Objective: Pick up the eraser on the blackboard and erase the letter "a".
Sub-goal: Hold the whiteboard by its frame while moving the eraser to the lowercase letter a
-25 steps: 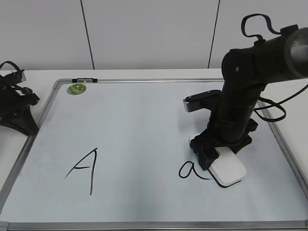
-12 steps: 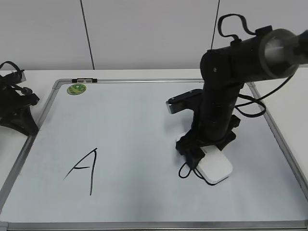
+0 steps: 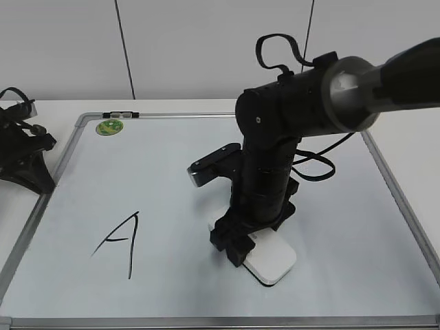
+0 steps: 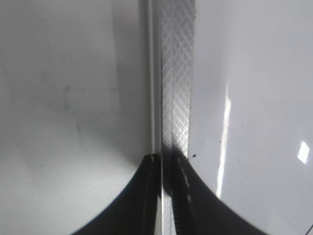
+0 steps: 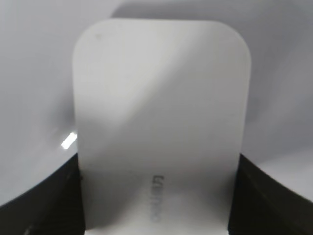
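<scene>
My right gripper (image 3: 239, 245) is shut on the white eraser (image 3: 275, 261) and presses it flat on the whiteboard (image 3: 172, 158), low and a little right of centre. In the right wrist view the eraser (image 5: 161, 98) fills the frame between the dark fingers (image 5: 156, 200), grey lettering on top. No lowercase "a" shows in any view; the arm and the eraser cover part of the board. My left gripper (image 3: 27, 155) rests off the board's left edge; its jaws (image 4: 165, 164) sit close together over the board's metal frame (image 4: 177, 73).
A capital "A" (image 3: 120, 240) is drawn at the board's lower left. A round green magnet (image 3: 109, 127) and a small marker (image 3: 119, 114) lie at the top left corner. The right arm's body stands over the board's middle.
My right gripper has slid the eraser leftward across the spot where the "a" stood. The "a", partly visible before, no longer shows. The left arm has not moved.
</scene>
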